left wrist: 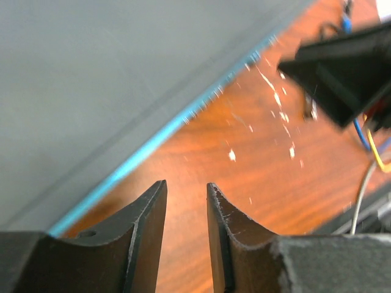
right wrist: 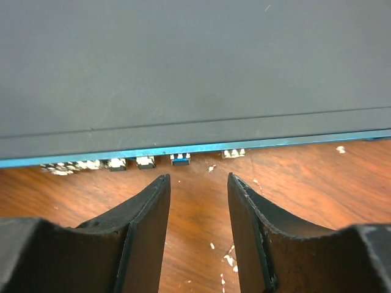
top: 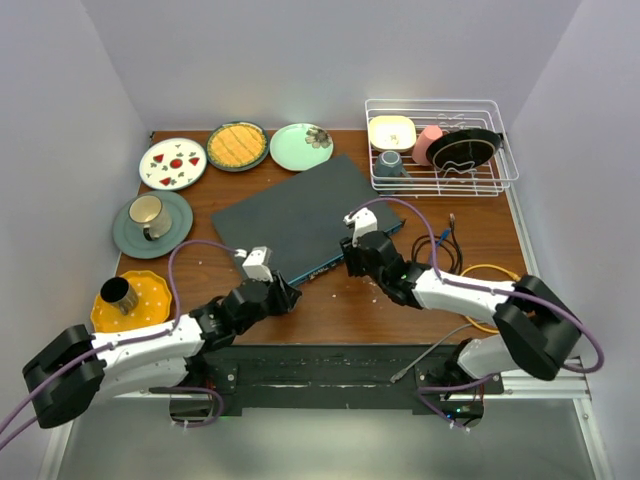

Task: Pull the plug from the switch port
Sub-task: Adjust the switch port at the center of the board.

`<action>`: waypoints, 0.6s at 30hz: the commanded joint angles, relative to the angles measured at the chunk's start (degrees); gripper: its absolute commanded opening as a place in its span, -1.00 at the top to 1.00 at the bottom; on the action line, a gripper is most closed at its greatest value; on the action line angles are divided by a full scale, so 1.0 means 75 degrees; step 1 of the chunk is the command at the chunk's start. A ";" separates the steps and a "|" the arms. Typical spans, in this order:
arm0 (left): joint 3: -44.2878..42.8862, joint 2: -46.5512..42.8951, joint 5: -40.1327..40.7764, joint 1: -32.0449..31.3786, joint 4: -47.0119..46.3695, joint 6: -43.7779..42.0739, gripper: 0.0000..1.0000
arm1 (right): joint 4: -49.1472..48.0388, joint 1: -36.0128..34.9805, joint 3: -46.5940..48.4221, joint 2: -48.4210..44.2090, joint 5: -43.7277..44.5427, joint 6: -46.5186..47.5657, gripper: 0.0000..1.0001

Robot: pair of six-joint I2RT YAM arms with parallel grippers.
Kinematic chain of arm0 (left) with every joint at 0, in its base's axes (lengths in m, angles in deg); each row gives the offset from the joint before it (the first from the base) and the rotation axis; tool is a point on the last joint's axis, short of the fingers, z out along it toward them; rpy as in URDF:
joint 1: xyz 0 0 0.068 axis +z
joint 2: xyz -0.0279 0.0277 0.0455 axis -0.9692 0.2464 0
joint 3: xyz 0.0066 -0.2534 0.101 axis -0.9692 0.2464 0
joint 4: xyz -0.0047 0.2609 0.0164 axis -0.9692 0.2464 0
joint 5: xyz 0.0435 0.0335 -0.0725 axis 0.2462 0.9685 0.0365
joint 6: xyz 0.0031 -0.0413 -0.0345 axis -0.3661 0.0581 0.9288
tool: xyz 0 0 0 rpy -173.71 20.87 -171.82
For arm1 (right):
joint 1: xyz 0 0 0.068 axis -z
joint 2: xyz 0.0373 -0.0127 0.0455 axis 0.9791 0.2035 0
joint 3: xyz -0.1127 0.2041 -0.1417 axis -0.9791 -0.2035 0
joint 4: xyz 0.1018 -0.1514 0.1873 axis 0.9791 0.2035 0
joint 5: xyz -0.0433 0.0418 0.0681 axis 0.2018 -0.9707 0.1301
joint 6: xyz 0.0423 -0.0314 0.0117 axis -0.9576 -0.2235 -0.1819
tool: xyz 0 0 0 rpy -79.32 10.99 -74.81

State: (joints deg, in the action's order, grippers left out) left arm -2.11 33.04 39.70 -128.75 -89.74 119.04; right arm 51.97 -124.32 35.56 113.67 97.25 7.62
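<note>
I see the switch [top: 300,212] lying flat on the worktop [top: 330,312], and both tools are at its blue front edge [right wrist: 293,140].

The right tool [right wrist: 198,178] points straight at this edge. Its two fingers [right wrist: 146,213] are spread apart with only bare wood between them, and they pinch nothing. The edge is just in front of the fingertips and does not touch them; a narrow strip of worktop lies between. Along the edge, right ahead of the gap, there is a row of small sockets [right wrist: 145,162]. One piece there looks blue, but I cannot tell if it is a plug or a socket. The grey top of the switch fills everything beyond.

The left tool [left wrist: 186,186] is also parted, with a narrower gap, and it holds nothing. For this tool the switch is ahead and to its left. The blue edge runs slanted from near its left finger away to the front right. Ahead and to its right I see the dark body of the right tool, with white flecks [left wrist: 232,155] on the wood between. Some cables [top: 447,248] lie on the worktop behind the right tool, beside its arm.
</note>
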 commanded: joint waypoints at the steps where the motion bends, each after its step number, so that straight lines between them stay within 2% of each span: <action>1: 0.0325 0.0189 -0.0108 -0.0570 -0.0563 -0.0365 0.38 | -0.0434 0.0013 -0.0084 -0.0609 0.0190 -0.0387 0.10; 6: 0.0782 0.0728 -0.0250 -0.0713 -0.0915 0.0302 0.81 | -0.0329 0.0013 -0.0154 -0.1041 0.0131 -0.0668 0.11; 13: 0.0899 0.0659 0.0956 -0.0538 0.0514 0.1953 0.89 | -0.0399 0.0013 -0.0400 -0.1523 0.0155 -0.0856 0.12; 15: 0.1004 0.0694 0.1121 -0.0397 0.0760 0.2329 0.85 | -0.0434 0.0001 -0.0412 -0.1523 0.0073 -0.0926 0.12; 18: 0.1262 0.0892 0.1017 0.0293 0.0668 0.2870 0.77 | -0.0469 0.0001 -0.0423 -0.1418 -0.0126 -0.1066 0.10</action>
State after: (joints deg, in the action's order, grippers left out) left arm 4.03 37.85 43.59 -131.42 -90.41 133.57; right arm 50.87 -124.32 32.91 103.31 97.73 1.70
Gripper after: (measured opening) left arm 0.086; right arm 0.445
